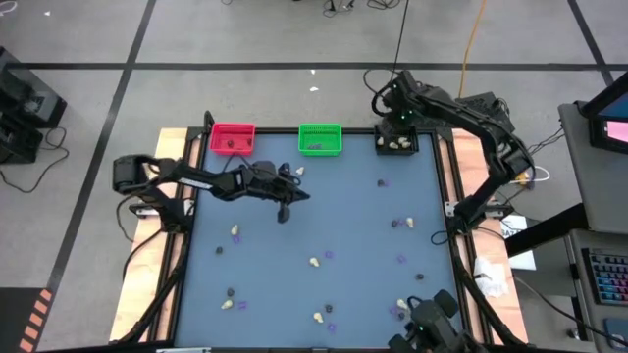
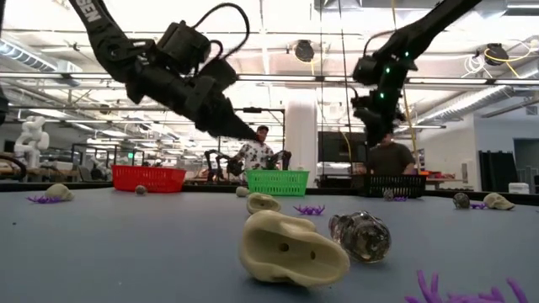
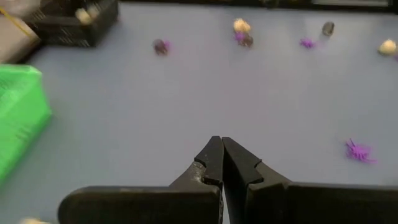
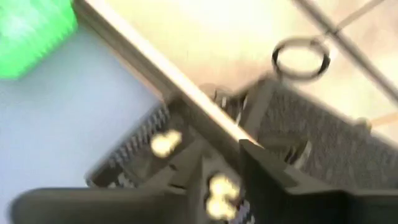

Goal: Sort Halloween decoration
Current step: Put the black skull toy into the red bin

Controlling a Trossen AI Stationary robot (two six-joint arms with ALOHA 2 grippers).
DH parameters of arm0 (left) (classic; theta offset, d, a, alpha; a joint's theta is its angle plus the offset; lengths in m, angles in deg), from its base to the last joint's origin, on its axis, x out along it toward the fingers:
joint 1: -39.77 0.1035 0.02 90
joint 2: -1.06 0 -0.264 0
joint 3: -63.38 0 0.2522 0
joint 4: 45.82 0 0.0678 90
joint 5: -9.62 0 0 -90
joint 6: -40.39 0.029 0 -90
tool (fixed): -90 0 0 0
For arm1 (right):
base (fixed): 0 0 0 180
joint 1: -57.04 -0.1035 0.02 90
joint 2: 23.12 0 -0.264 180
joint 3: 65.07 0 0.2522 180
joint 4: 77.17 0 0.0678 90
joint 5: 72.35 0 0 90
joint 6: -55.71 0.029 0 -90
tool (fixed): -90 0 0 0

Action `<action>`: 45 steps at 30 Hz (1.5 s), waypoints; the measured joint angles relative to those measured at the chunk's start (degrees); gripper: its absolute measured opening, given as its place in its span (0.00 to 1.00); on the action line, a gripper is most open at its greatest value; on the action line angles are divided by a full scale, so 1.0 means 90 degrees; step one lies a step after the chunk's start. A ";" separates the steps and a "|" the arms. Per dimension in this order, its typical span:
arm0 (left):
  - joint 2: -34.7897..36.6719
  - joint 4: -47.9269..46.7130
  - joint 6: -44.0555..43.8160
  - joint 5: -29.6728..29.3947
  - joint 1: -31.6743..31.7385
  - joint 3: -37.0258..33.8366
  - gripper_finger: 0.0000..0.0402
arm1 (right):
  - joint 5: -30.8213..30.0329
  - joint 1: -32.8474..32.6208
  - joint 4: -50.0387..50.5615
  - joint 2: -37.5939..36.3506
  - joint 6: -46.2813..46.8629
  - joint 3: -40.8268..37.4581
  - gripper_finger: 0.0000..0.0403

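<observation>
Small cream lumps (image 1: 314,262), dark lumps (image 1: 396,223) and flat purple bits (image 1: 401,260) lie scattered on the blue table. In the low view, one cream lump (image 2: 290,248) lies in the foreground. My left gripper (image 1: 285,203) hangs above the table's middle left, well clear of the surface (image 2: 250,133). Its fingers are shut with nothing between them (image 3: 221,149). My right gripper (image 1: 397,126) hovers over the black bin (image 1: 397,143) at the far right corner. Its fingers stand apart (image 4: 227,171), and cream lumps (image 4: 165,143) lie in the bin below.
The red bin (image 1: 233,137) and the green bin (image 1: 320,139) stand along the far edge, left of the black bin. Wooden rails (image 1: 177,245) border the table. More trinkets lie near the near edge (image 1: 319,317). People stand in the room behind (image 2: 253,151).
</observation>
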 joint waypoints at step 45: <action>0.2145 -0.8215 -0.5604 -0.0544 -0.2671 0.0418 0.00 | 0.1147 -0.2084 -0.6803 -0.2300 0.0010 -0.4166 0.00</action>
